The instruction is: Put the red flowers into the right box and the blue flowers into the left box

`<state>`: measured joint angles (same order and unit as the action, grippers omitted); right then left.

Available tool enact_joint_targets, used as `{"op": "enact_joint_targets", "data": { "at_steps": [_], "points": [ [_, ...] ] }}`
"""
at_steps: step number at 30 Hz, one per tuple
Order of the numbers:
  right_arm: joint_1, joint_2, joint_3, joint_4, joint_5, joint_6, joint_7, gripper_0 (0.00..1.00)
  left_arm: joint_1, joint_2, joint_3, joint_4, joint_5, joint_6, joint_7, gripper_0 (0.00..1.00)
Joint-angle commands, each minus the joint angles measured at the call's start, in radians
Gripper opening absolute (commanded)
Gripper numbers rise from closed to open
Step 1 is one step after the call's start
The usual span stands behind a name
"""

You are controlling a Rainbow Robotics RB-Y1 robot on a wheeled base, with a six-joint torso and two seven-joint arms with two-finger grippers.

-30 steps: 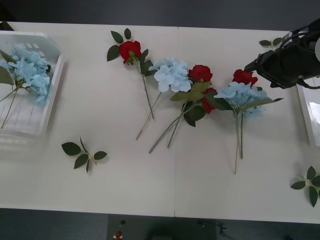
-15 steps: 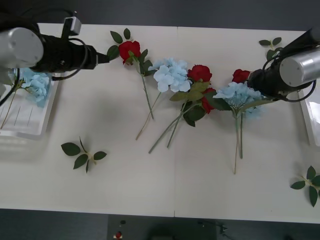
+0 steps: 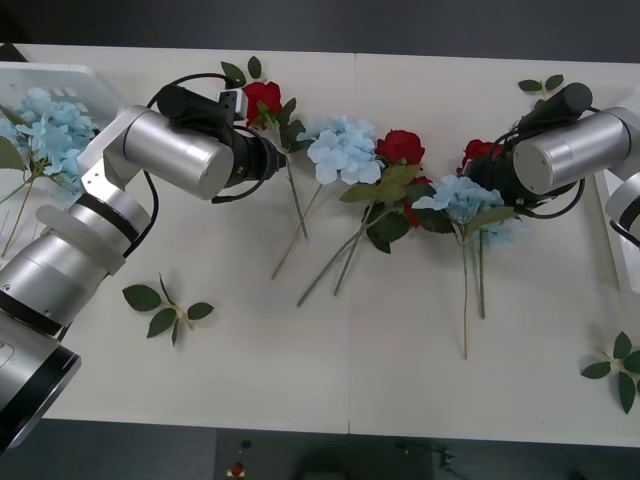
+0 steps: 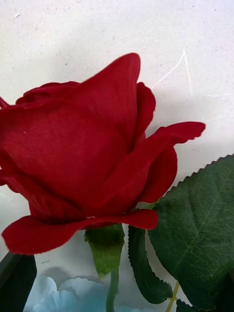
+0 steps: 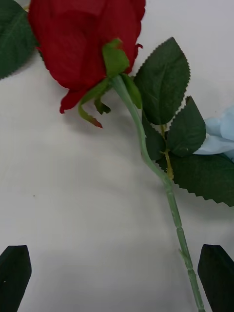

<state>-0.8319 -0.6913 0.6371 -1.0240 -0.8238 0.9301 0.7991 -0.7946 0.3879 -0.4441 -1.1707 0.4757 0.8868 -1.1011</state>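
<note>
Inside left box (image 3: 60,75) blue flowers (image 3: 55,135), left gripper (image 5: 117,278) spread, right gripper spread too

A: where's everything sitting?
B: white plastic left box (image 3: 95,215) far left on the white table (image 3: 300,370), pale blue hydrangea flowers (image 3: 55,140) inside. Artificial red roses (image 3: 400,146) mid-table.
</note>
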Motion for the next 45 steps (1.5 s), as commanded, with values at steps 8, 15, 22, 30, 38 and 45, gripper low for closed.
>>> {"op": "enact_joint_targets", "data": {
  "at_steps": [8,15,22,30,38,45],
  "points": [
    [-0.039,0.039,-0.019,0.039,0.069,-0.002,0.014,1.0,-0.124,0.003,-0.173,0.014,-0.111,-0.006,0.222,1.0],
    [-0.038,0.058,-0.017,0.048,0.089,-0.001,0.02,1.0,-0.156,-0.027,-0.216,0.102,-0.114,-0.052,0.216,0.93],
    [-0.038,0.061,-0.014,0.05,0.097,-0.002,0.022,0.06,-0.156,-0.046,-0.237,0.126,-0.134,-0.068,0.211,0.91],
    [-0.038,0.061,-0.014,0.05,0.097,-0.002,0.023,0.0,-0.156,-0.073,-0.274,0.135,-0.152,-0.068,0.201,0.9],
    [-0.038,0.061,-0.014,0.05,0.097,-0.001,0.031,0.0,-0.155,-0.101,-0.318,0.189,-0.169,-0.068,0.188,0.81],
    [-0.041,0.032,-0.014,0.007,0.134,0.003,0.049,0.0,-0.155,-0.118,-0.321,0.227,-0.173,-0.068,0.175,0.05]
  ]
}}
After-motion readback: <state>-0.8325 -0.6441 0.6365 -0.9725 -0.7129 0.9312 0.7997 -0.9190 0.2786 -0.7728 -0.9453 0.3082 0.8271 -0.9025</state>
